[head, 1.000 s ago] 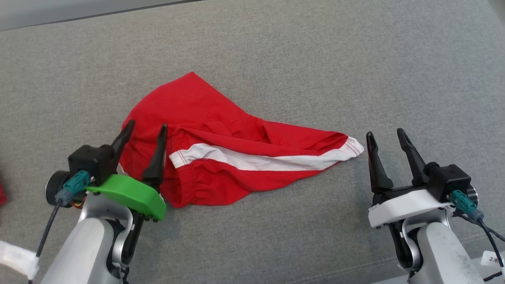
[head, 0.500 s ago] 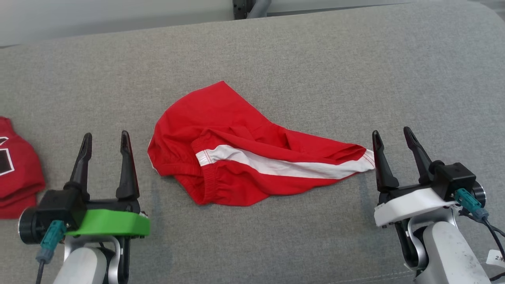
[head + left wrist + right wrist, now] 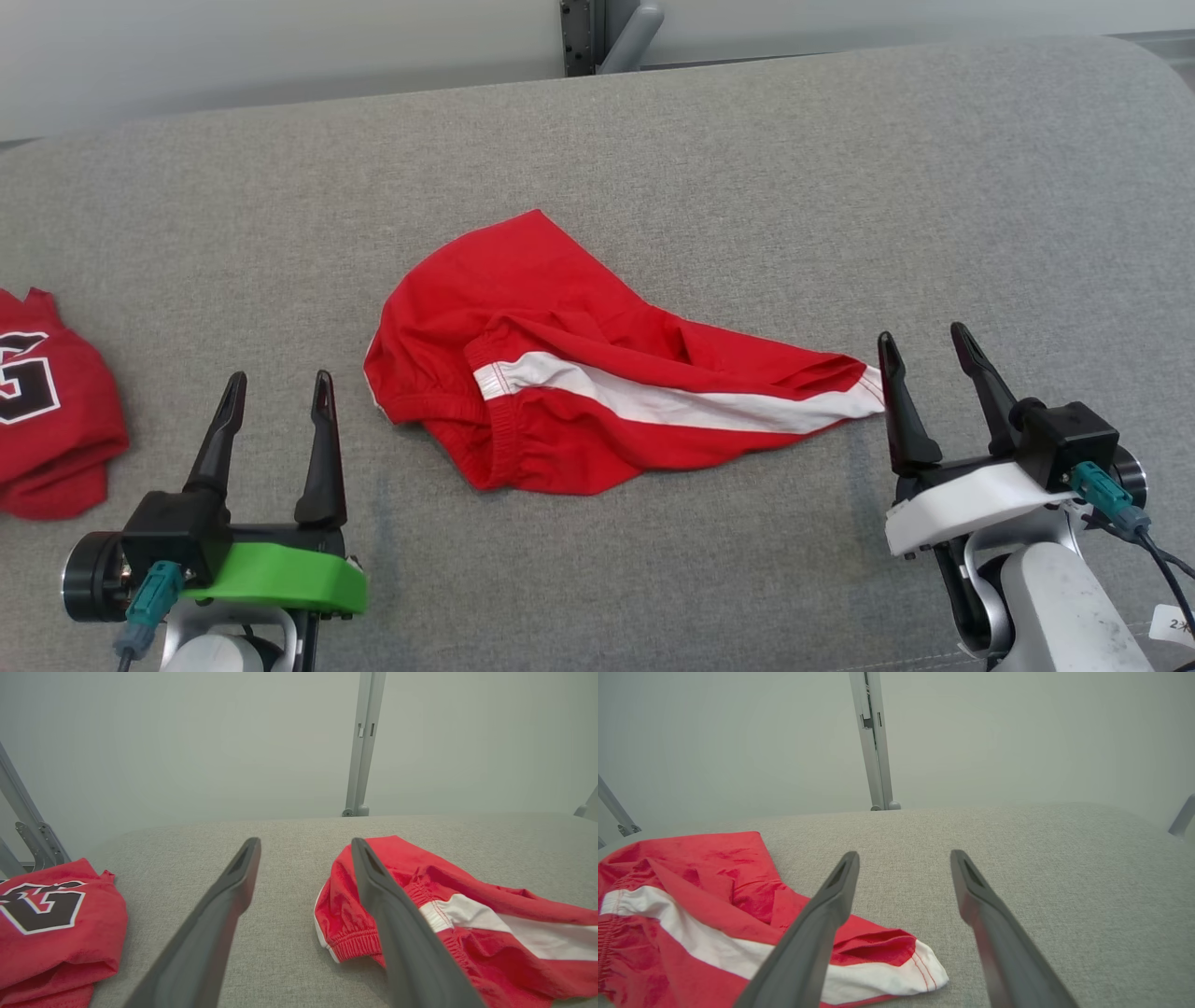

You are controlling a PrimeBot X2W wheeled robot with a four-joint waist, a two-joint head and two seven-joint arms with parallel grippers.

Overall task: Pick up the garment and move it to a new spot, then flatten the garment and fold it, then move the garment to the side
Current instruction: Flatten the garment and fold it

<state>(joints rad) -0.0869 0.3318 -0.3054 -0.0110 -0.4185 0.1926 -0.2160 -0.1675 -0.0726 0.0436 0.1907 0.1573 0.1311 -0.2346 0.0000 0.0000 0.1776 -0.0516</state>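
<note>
My left gripper (image 3: 280,378) and right gripper (image 3: 922,333) spread wide, empty. Crumpled shorts (image 3: 523,289) at middle of cushion (image 3: 747,168), nearer front edge. Risk: I pinch single layer (fabric looks slick), shorts bunch; or I snag shirt (image 3: 56,411) at left edge.

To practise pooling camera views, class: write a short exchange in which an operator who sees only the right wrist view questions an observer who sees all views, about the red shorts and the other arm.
Operator: I see the red shorts lying beside my open right gripper. Where is the other arm?
Observer: The left gripper is open too. It sits by the waistband end of the shorts, and in the head view it is clear of the cloth.
Operator: Is anything else on this grey surface?
Observer: Yes. A second red garment with black lettering lies to the left of the left gripper, away from the shorts.
</note>
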